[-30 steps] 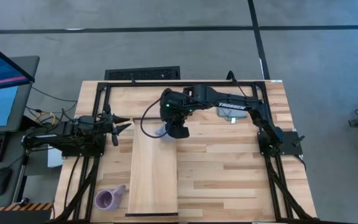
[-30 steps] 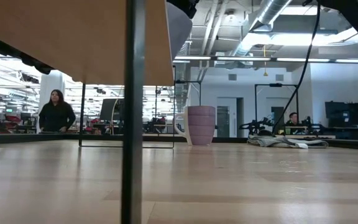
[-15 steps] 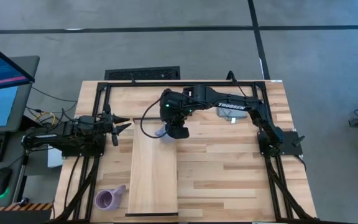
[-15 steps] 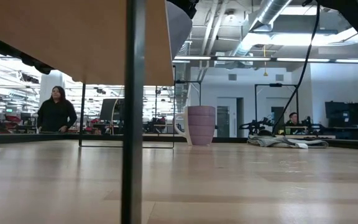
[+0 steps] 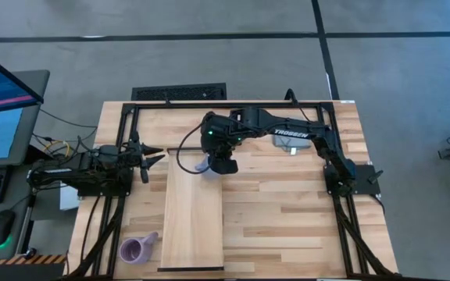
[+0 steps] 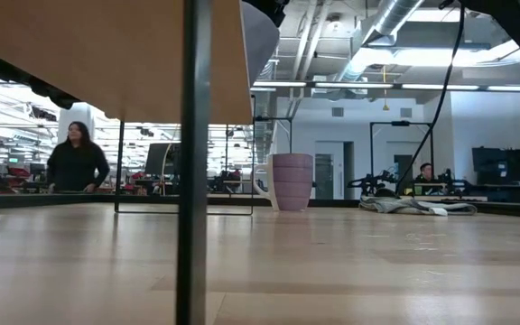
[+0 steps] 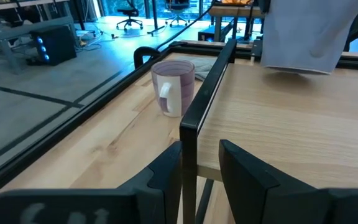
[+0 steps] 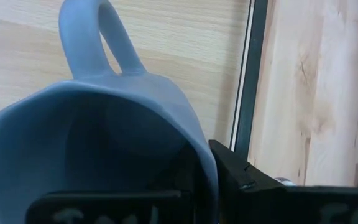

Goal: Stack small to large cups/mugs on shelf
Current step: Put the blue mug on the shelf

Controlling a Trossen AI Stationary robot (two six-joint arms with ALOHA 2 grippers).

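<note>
Blue mug is pinched by its rim in the right gripper, one finger inside the wall and the handle pointing away from the wrist. In the high view that gripper hangs over the far right corner of the shelf, and the mug peeks out on its left side, over the board's far end. The wrist view shows pale board under the mug and the dark end edge just beside it, so it looks to sit barely inside the shelf; whether it touches the board or hovers just above it I cannot tell. The shelf's long axis runs from far to near, away from this arm's reach, so any placement further along means carrying the mug toward the near end. A purple mug stands on the table near the front left corner, just left of the shelf's near end and well apart from the right gripper. The left gripper waits with its fingers spread just left of the shelf's far end, pointing at it, and I judge it the nearer arm for that purple mug. Another purple mug stands on the table beyond the shelf's frame in the left wrist view.
</note>
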